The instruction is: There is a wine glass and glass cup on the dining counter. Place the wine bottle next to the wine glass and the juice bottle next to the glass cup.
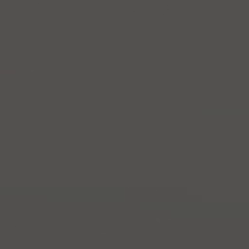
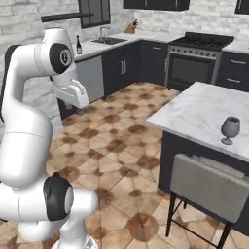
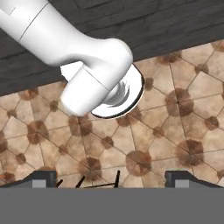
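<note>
The wine glass (image 2: 230,129), a small grey goblet, stands near the front edge of the white marble dining counter (image 2: 194,112) at the right. A slim dark wine bottle (image 2: 78,45) stands far off on the counter along the brick wall, left of the sink. The juice bottle and the glass cup are out of view. My arm (image 2: 29,126) is folded upright at the left, far from both counters. In the hand view my gripper (image 3: 111,179) is open, its fingertips (image 3: 43,177) wide apart with nothing between them, pointing down at the tiled floor.
A stool with a grey backrest (image 2: 209,187) stands against the dining counter's near side. A stove (image 2: 194,58), a sink (image 2: 109,41) and a knife block (image 2: 130,28) line the back wall. Open tiled floor (image 2: 116,136) lies between. The left base view is flat grey.
</note>
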Robot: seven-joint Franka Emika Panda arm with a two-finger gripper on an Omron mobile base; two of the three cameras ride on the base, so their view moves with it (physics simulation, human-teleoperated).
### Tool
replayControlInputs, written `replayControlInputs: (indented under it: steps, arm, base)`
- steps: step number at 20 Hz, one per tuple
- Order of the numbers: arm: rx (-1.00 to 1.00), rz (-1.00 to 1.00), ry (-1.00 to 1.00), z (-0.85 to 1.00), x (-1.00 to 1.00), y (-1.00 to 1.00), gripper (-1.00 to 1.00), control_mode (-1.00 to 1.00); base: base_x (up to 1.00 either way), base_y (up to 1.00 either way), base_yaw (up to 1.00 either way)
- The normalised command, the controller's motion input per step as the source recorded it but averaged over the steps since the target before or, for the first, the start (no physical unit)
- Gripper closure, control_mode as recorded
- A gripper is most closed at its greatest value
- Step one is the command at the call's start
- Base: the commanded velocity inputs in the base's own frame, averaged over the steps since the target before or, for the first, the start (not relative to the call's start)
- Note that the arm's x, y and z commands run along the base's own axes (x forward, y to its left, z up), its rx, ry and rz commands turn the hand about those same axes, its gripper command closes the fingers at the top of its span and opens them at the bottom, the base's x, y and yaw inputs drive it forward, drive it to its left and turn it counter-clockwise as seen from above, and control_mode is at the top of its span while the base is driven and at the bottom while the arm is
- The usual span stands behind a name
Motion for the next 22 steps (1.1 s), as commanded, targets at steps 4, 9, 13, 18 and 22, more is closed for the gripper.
replayControlInputs:
  steps: [4, 9, 13, 18, 22]
  arm:
    - [0.0, 0.0, 0.0, 0.0, 0.0, 0.0, -1.0, 1.0]
    - [0.0, 0.0, 0.0, 0.0, 0.0, 0.0, -1.0, 1.0]
    - [0.0, 0.0, 0.0, 0.0, 0.0, 0.0, -1.0, 1.0]
    - [0.0, 0.0, 0.0, 0.0, 0.0, 0.0, -1.0, 1.0]
    - [0.0, 0.0, 0.0, 0.0, 0.0, 0.0, -1.0, 1.0]
  base:
    - [0.61, 0.86, 0.44]
    - [1.0, 0.29, 0.3]
    - [1.0, -0.01, 0.25]
    - [1.0, -0.17, 0.21]
    - [1.0, -0.2, 0.14]
